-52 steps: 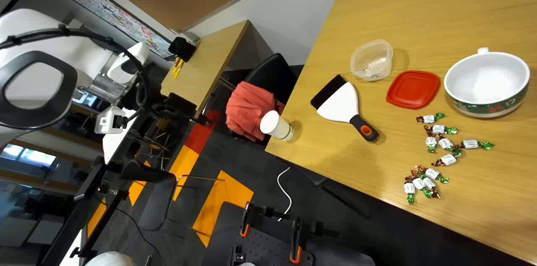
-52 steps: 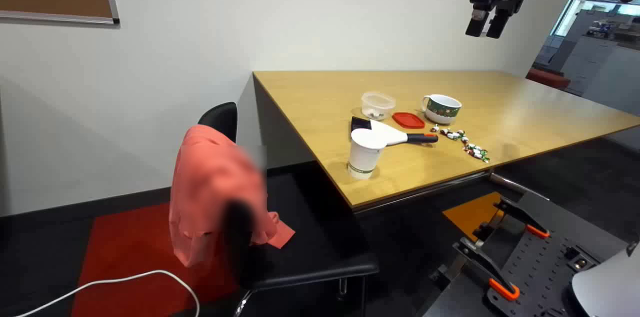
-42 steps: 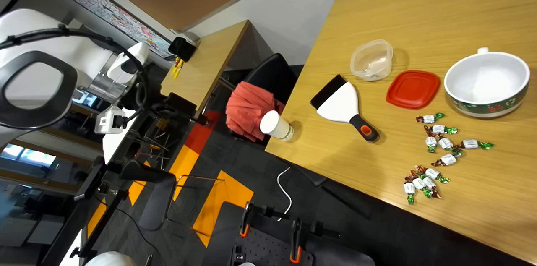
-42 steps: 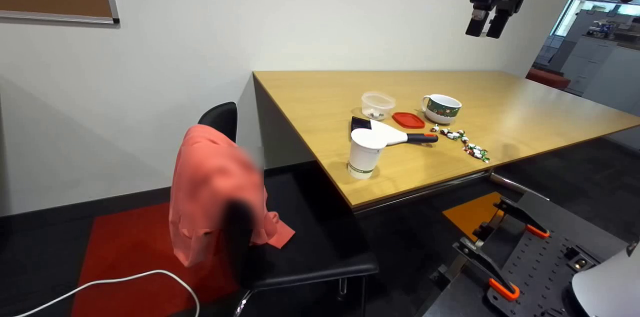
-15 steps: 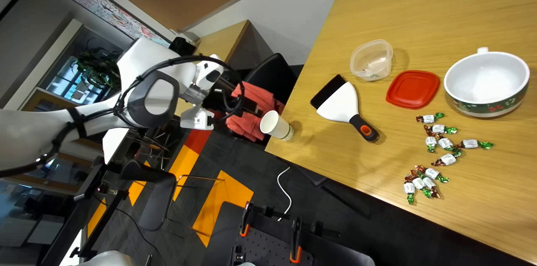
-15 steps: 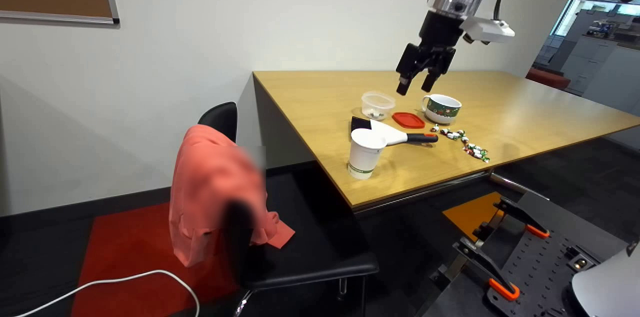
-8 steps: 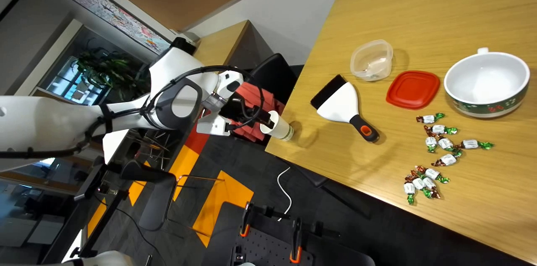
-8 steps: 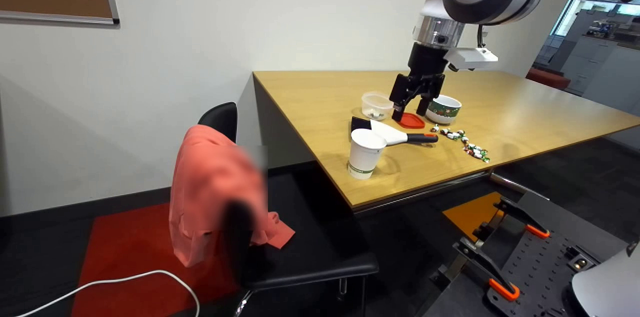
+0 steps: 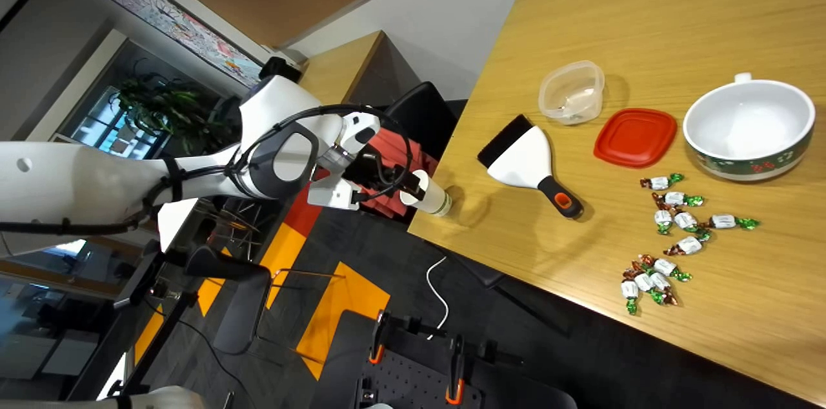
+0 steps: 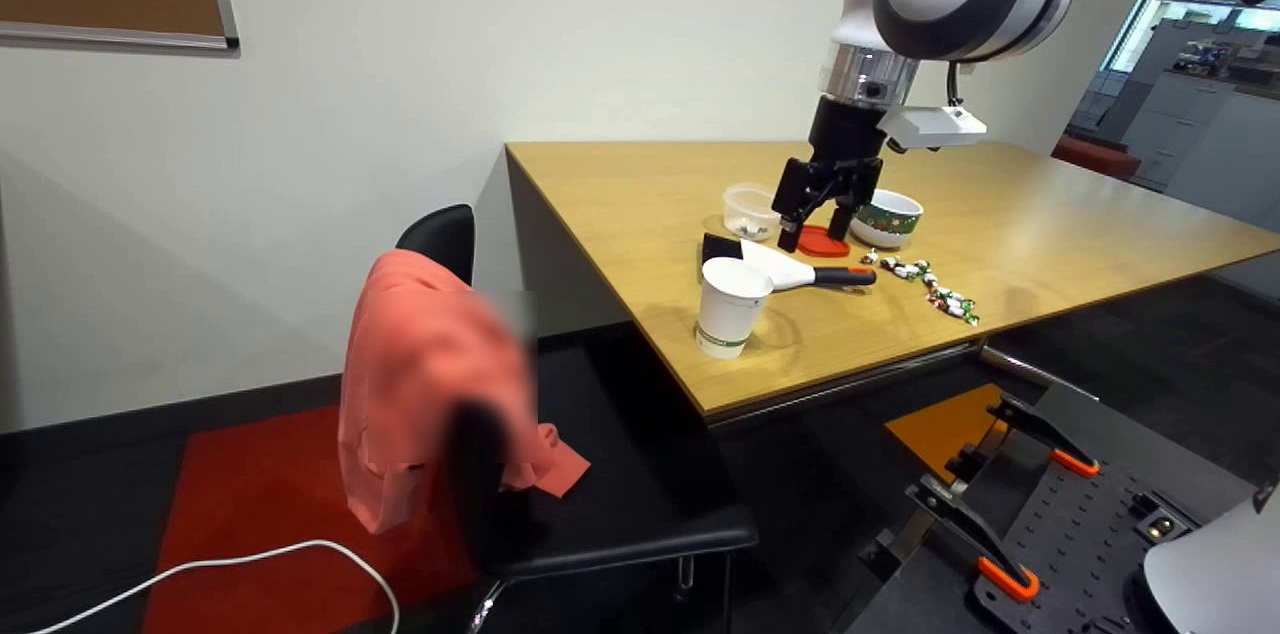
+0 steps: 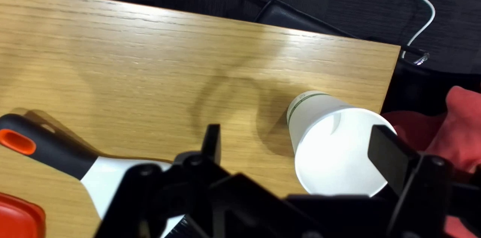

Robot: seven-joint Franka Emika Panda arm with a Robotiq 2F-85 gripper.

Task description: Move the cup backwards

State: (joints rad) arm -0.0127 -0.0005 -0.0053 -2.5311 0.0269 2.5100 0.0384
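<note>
A white paper cup (image 9: 439, 199) with a thin green band near its base stands upright near the table's corner. It also shows in an exterior view (image 10: 728, 314). In the wrist view the cup (image 11: 340, 155) opens toward the camera, and a fingertip covers part of its right rim. No small clear cup shows. My gripper (image 10: 814, 235) is open and empty, hovering above the table. In the wrist view the gripper (image 11: 297, 136) has the cup between its fingertips, nearer the right finger. In an exterior view the gripper (image 9: 415, 188) overlaps the cup's mouth. I cannot tell whether it touches.
A white scraper with black handle (image 9: 526, 160), a translucent tub (image 9: 571, 96), a red lid (image 9: 635, 137), a white bowl with green band (image 9: 748, 128) and several wrapped candies (image 9: 685, 222) lie on the table (image 9: 613, 22). A chair with coral cloth (image 10: 430, 374) stands beside the table's corner.
My arm held still at first, then came down toward the table and the cup, the last half second bringing only a small further descent. The gripper stayed open. The cup has not moved.
</note>
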